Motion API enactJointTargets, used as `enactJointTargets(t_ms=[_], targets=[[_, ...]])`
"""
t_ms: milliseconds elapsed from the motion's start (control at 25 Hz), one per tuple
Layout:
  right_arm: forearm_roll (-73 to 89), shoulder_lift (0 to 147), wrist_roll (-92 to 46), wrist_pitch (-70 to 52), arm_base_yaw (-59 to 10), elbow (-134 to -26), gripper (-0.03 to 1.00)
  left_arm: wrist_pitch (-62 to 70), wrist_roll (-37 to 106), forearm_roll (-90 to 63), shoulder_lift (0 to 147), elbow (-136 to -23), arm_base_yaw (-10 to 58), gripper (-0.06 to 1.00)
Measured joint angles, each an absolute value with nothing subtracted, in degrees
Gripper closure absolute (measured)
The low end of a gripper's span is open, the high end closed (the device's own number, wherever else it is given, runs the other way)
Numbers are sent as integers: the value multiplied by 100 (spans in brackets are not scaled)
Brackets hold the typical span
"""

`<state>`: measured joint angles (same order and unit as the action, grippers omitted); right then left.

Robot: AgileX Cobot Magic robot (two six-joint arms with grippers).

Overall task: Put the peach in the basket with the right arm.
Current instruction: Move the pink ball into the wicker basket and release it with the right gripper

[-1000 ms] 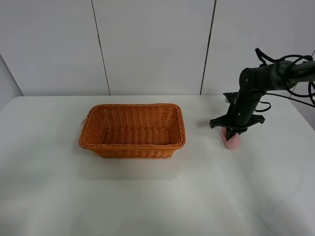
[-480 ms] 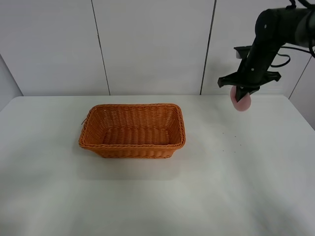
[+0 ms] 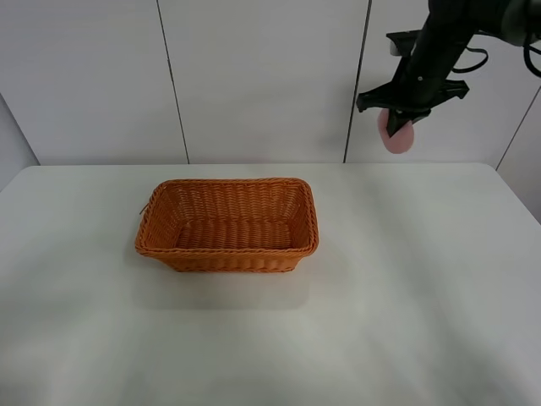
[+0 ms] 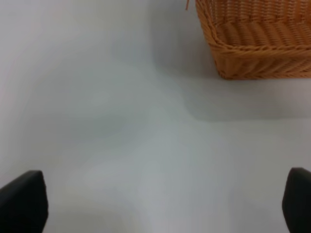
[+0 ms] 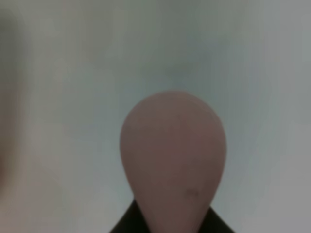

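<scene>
The pink peach (image 3: pixel 396 136) hangs high above the table at the back right, held in my right gripper (image 3: pixel 397 127), which is shut on it. Up close in the right wrist view the peach (image 5: pixel 173 158) fills the middle, with black finger edges just below it. The orange-brown wicker basket (image 3: pixel 226 249) sits on the white table left of centre, well to the left of and below the peach; nothing lies inside it. One basket corner (image 4: pixel 257 53) shows in the left wrist view. The left gripper's black fingertips (image 4: pixel 22 201) stand wide apart, open, over bare table.
A white table (image 3: pixel 406 296) spreads around the basket. A grey panelled wall (image 3: pixel 254 76) stands close behind the table's far edge. The right arm (image 3: pixel 439 42) reaches in from the upper right corner.
My right gripper has lifted the peach off the table at the right, carried it high, then shifted it slightly left and higher still. The basket has stayed put.
</scene>
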<state>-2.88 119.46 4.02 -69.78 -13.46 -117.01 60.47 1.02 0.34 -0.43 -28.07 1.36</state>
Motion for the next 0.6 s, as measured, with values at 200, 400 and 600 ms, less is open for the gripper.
enactJointTargets(t_ms=[200,400,600], targets=[[-266,11946,402,-6978,-2268,-11963,97,6047,102,0,-43,-2807,136,-5],[-266,11952,402,-6979,-3100,-11969,97,6047,102,0,-43,-2807,136,-5],[-266,12071,402,-6756,-3698,-11987,97,6047,102,0,-43,-2807,136,-5]])
